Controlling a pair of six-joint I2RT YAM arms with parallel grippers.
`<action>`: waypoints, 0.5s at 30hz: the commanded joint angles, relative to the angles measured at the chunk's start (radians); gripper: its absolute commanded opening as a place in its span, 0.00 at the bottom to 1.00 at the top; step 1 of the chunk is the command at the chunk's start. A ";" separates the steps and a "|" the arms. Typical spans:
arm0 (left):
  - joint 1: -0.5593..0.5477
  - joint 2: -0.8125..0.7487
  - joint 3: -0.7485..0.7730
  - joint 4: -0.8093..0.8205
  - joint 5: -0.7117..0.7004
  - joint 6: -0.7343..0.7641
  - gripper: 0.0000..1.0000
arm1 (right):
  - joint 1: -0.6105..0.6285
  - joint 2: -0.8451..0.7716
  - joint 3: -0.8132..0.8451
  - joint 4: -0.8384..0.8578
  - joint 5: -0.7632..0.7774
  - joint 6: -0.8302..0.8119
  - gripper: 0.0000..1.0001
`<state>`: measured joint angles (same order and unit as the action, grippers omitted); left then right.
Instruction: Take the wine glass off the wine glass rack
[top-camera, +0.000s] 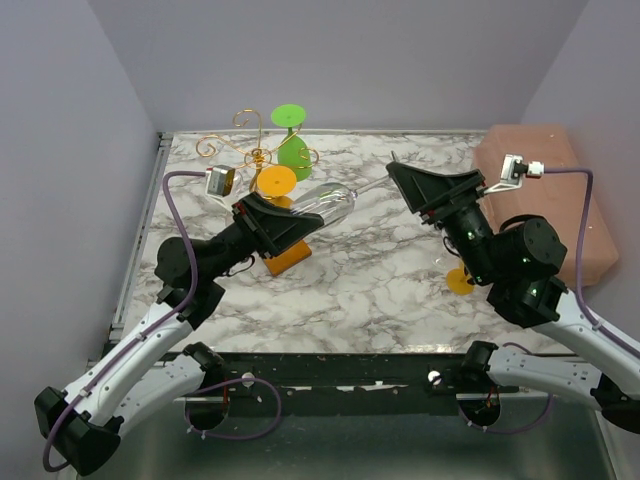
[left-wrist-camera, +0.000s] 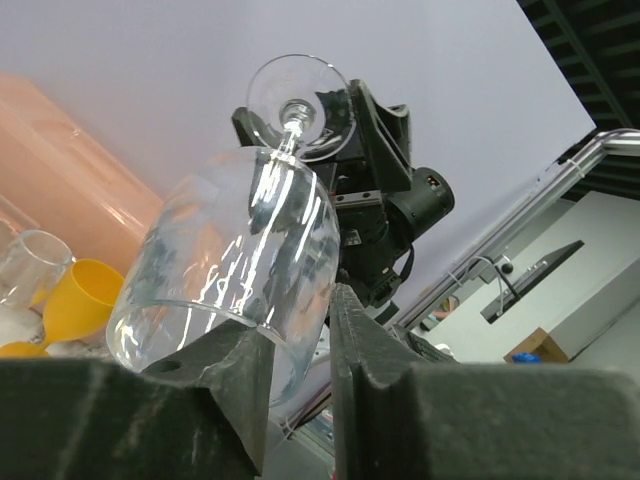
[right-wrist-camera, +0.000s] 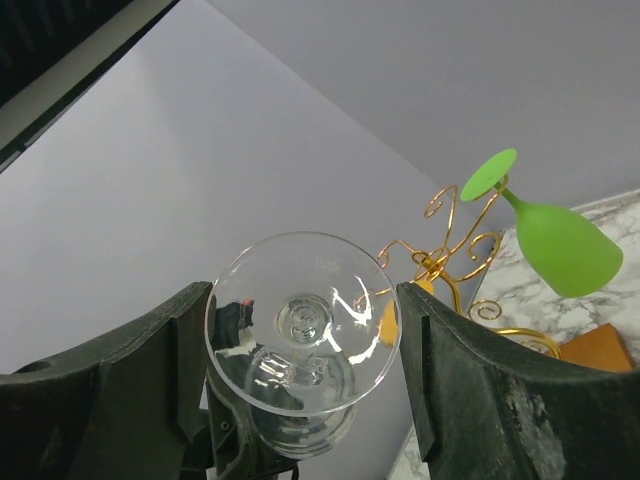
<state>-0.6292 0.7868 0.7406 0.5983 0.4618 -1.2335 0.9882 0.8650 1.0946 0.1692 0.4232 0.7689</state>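
Note:
A clear wine glass (top-camera: 330, 203) lies level in the air between my two arms, off the gold wire wine glass rack (top-camera: 250, 150). My left gripper (top-camera: 300, 225) pinches the wall of its bowl (left-wrist-camera: 230, 260) at the rim, one finger inside and one outside. My right gripper (top-camera: 400, 178) holds the round foot (right-wrist-camera: 300, 320) edge to edge between its fingers. In the left wrist view my left gripper (left-wrist-camera: 300, 330) sits under the bowl. In the right wrist view my right gripper (right-wrist-camera: 305, 340) frames the foot.
A green glass (top-camera: 293, 150) and an orange one (top-camera: 276, 181) hang upside down on the rack, whose wooden base (top-camera: 285, 258) lies under my left gripper. A pink box (top-camera: 540, 190) stands at the right, with an orange glass (top-camera: 460, 280) by my right arm.

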 joint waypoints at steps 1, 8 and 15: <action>-0.017 0.005 0.058 0.078 -0.032 0.000 0.19 | 0.004 -0.013 -0.055 -0.048 0.054 -0.013 0.66; -0.021 -0.003 0.080 0.009 -0.049 0.022 0.00 | 0.005 -0.049 -0.100 -0.056 0.090 0.000 0.66; -0.023 -0.006 0.112 -0.111 -0.062 0.068 0.00 | 0.004 -0.071 -0.122 -0.105 0.126 -0.006 0.71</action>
<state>-0.6506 0.7952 0.7799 0.5320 0.4637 -1.2240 0.9886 0.8043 1.0107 0.1871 0.4892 0.8433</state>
